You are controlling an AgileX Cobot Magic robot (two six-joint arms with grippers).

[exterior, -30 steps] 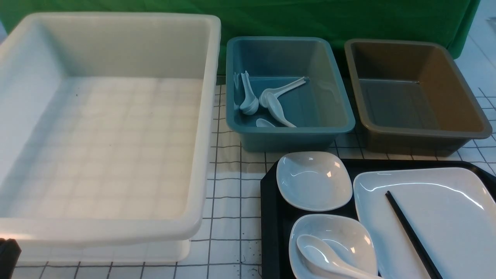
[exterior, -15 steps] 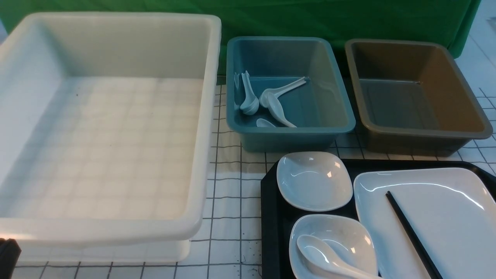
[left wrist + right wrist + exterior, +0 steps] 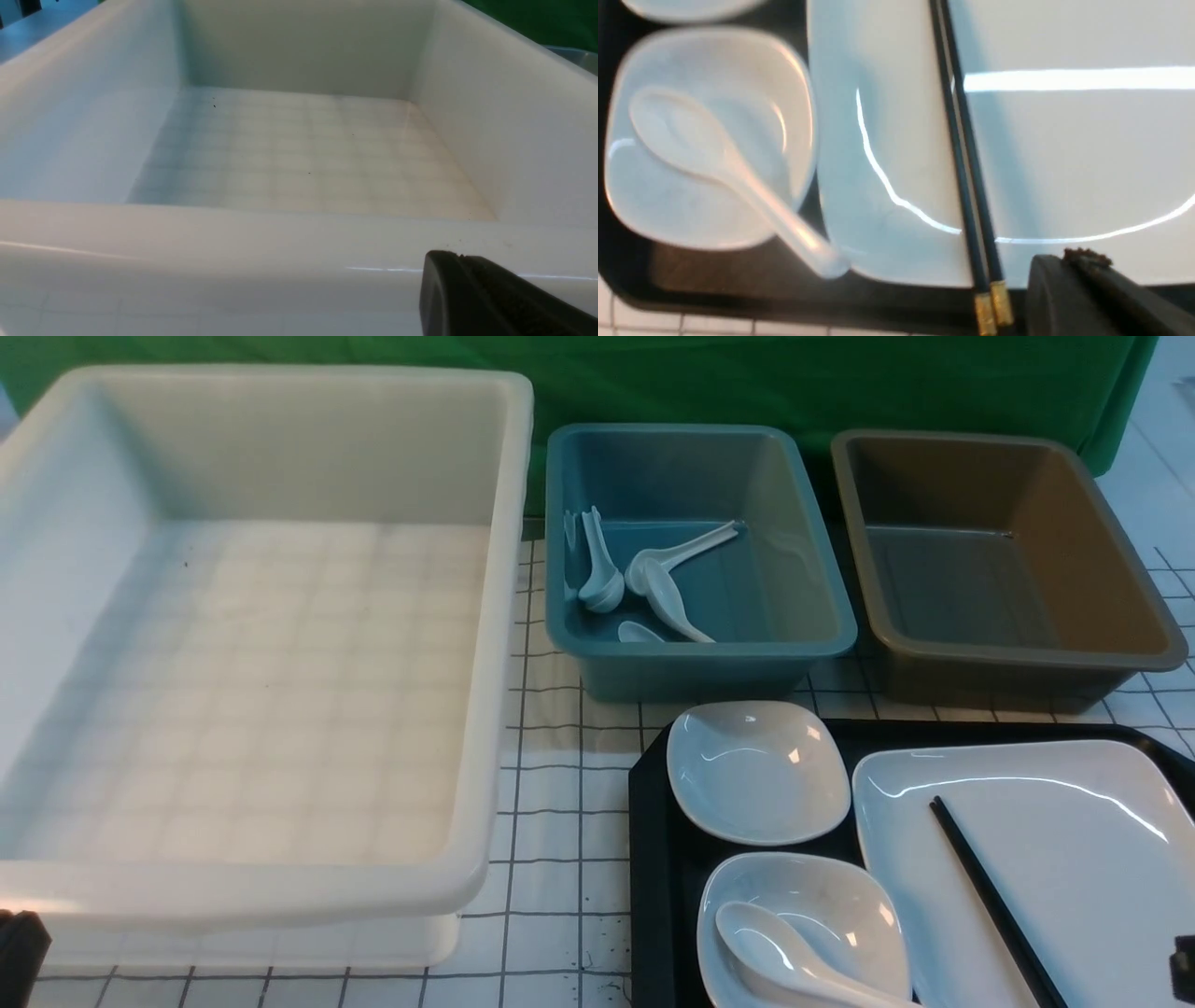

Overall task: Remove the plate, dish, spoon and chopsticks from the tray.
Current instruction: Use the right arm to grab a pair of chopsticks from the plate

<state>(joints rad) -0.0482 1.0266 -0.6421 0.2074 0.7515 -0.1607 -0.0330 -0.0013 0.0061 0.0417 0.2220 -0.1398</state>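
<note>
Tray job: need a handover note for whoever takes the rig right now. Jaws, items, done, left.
Left gripper: jaws shut, nothing seen in them, at the white tub's near rim.
Right gripper: both fingers show, jaws nearly shut; close to the chopsticks' gold-tipped ends.
Tray: holds the plate with the chopsticks on it, the far dish, and the near dish with the spoon in it.
Done: nothing.
Left: plate, dishes, spoon, chopsticks.
</note>
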